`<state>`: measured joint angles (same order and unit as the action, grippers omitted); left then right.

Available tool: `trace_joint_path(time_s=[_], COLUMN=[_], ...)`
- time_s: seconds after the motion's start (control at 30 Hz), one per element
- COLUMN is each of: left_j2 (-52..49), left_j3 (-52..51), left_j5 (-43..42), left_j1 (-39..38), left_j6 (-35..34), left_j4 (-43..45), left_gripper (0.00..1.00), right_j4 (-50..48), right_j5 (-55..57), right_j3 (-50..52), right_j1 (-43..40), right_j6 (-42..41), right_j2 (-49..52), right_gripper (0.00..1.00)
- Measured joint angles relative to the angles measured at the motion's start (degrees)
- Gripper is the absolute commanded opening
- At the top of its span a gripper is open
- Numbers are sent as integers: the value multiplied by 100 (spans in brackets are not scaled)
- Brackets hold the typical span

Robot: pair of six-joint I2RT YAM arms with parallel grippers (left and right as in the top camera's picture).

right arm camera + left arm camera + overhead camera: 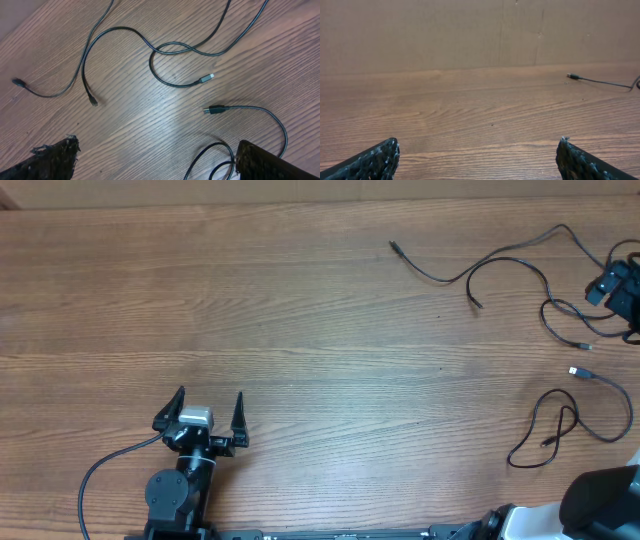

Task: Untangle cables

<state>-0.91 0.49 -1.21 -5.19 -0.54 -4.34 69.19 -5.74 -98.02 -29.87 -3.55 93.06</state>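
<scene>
Cables (125, 28): spread loose at far right, strands crossing below right gripper (156, 150); left gripper (210, 393) near left, both with fingers wide open, empty; risk: pinching two crossed strands together would drag them into a knot.

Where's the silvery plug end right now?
In the right wrist view, the silvery plug lies on the right of the table, just above a black plug, ahead of the open right gripper.
</scene>
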Motion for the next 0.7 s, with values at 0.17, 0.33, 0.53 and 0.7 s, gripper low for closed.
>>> trace_joint_path(time_s=[0.17,0.33,0.53,0.7], left_j2=[0,0,2,2], left_j3=[0,0,0,0], left_j5=[0,0,0,0], left_j1=[0,0,0,0], left_j6=[0,0,0,0], left_j4=[0,0,0,0], left_gripper=[100,100,100,99], right_j4=[0,0,-70,-321], right_j5=[0,0,-2,-7], right_j3=[0,0,0,0], right_j1=[0,0,0,17], right_j6=[-4,-2,-7,-13], right_j2=[0,0,0,-28], right_gripper=[100,100,100,100])
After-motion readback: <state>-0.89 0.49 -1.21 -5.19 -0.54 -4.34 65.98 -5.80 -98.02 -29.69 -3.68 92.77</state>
